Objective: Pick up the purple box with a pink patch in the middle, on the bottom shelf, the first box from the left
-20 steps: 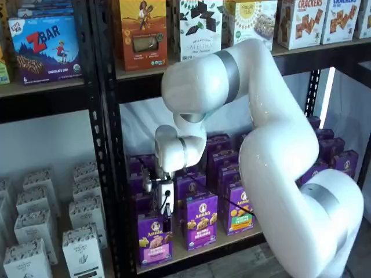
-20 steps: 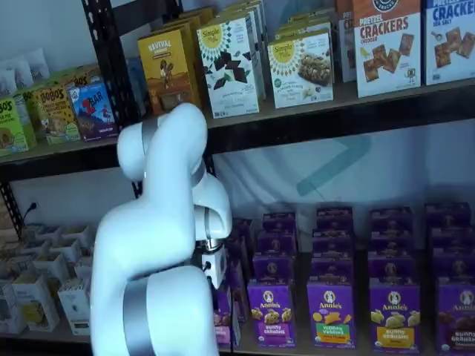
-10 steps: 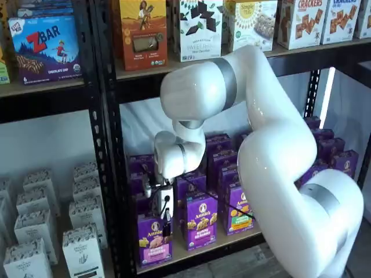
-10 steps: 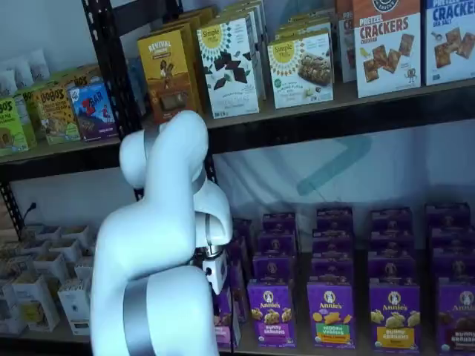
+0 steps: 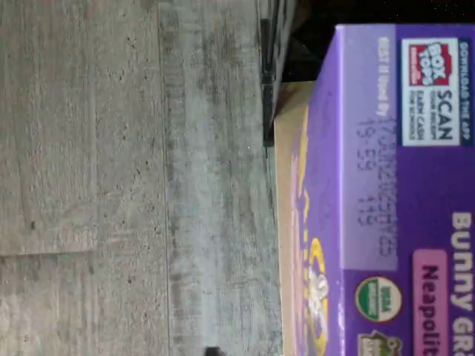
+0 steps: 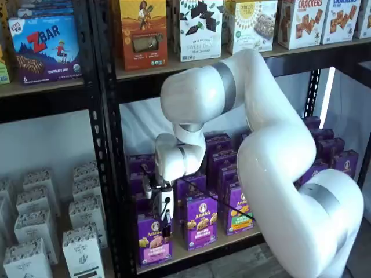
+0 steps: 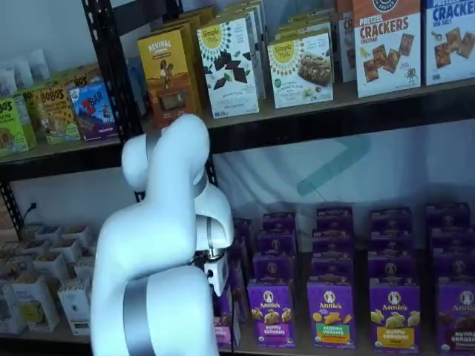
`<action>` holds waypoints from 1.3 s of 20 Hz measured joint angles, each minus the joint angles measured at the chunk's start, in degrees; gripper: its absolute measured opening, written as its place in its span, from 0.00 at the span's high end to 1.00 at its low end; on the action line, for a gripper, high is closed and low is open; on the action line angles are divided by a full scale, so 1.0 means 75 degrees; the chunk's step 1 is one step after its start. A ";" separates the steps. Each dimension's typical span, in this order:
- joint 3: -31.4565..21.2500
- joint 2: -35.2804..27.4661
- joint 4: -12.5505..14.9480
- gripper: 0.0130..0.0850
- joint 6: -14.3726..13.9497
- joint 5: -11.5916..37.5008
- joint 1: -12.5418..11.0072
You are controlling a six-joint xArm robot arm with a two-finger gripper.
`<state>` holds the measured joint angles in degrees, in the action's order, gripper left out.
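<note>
Directly beneath the gripper [image 6: 166,223] stood the purple box [image 6: 154,241], upright at the near left end of the bottom shelf [image 6: 194,253]; its black fingers hung side-on at the carton's top, so I couldn't tell their gap; smooth printed cardboard, square-edged; identical purple cartons [image 6: 218,149] ranked behind.

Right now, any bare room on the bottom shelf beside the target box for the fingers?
Little. The purple box has a narrow tan strip between it and the Bunny Grahams carton on the bottom shelf. Its other side nears the black upright. Behind it, purple cartons are packed tight. The gripper hangs at its front.
</note>
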<state>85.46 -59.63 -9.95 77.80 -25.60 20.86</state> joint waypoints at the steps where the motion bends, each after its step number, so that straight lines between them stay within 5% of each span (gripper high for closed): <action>1: 0.0004 -0.0012 0.0000 0.17 0.0004 0.0031 -0.0005; 5: 0.0056 -0.0048 0.0096 0.33 -0.0072 -0.0005 -0.0016; 15: 0.0238 -0.0156 0.0148 0.33 -0.0104 -0.0146 -0.0039; 20: 0.0302 -0.0184 0.0148 0.56 -0.0096 -0.0209 -0.0048; 26: 0.0260 -0.0163 0.0180 0.56 -0.0113 -0.0157 -0.0059</action>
<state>87.41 -60.85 -8.60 76.95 -26.77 20.42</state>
